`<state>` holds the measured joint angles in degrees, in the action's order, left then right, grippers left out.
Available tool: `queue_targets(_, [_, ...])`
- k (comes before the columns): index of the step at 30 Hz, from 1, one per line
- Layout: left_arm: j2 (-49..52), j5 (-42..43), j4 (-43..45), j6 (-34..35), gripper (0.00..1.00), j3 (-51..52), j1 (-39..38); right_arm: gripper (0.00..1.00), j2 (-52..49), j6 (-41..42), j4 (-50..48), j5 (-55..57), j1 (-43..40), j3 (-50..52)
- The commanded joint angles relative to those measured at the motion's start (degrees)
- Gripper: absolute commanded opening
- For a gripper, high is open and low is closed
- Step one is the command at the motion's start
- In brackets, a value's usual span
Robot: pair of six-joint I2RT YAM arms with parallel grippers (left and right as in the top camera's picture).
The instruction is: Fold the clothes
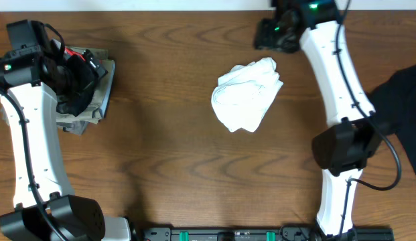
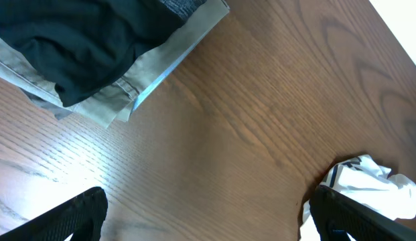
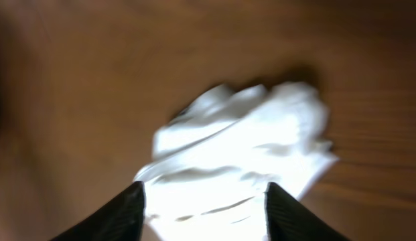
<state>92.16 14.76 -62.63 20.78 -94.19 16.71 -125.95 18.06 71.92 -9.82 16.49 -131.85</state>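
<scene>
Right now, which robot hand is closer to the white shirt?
Right. The right gripper hovers just by the white shirt's far edge; the left gripper is far off, over the folded pile.

The tabletop (image 1: 167, 140) is brown wood with bold dark grain and a smooth, faintly satin finish. On it the T-shirt (image 1: 248, 97) is thin white cloth, matt and heavily wrinkled, the black garment (image 1: 403, 90) is a dull cloth, the khaki pieces (image 2: 154, 67) are a stiffer woven cloth with stitched hems, and the shorts (image 2: 80, 40) lying on them are soft matt black cloth. The left arm (image 1: 30, 147) and right arm (image 1: 338, 63) have smooth, glossy white shells, plastic by the look, with matt black joints, and the left tool (image 2: 208, 217) and right tool (image 3: 204, 211) are matt black.
</scene>
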Motion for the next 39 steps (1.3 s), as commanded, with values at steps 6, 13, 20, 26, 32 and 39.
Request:
queue_targets(6, [0.35,-0.52,-0.15,-0.79,0.98,0.26,0.15,0.51,0.20,-20.98,3.04,-2.38,10.67,8.66])
queue_targets(13, [0.35,-0.52,-0.15,-0.79,0.98,0.26,0.15,0.51,0.17,-28.65,-0.74,1.46,15.23,18.34])
queue_targets(20, [0.35,-0.52,-0.17,-0.79,0.98,0.26,0.15,0.50,0.17,-28.89,-1.01,1.86,16.20,19.56])
queue_targets(26, [0.35,-0.52,-0.35,-0.79,0.98,0.26,0.13,0.47,0.15,-29.51,-4.50,2.56,16.20,23.19])
queue_targets(32, [0.35,-0.52,-0.35,-0.79,0.98,0.26,0.15,0.46,0.15,-29.53,-8.87,4.98,16.13,26.73])
queue_targets(39, [0.35,-0.52,-0.35,-0.79,0.98,0.26,0.15,0.42,0.15,-31.01,-11.37,5.35,16.11,27.43])
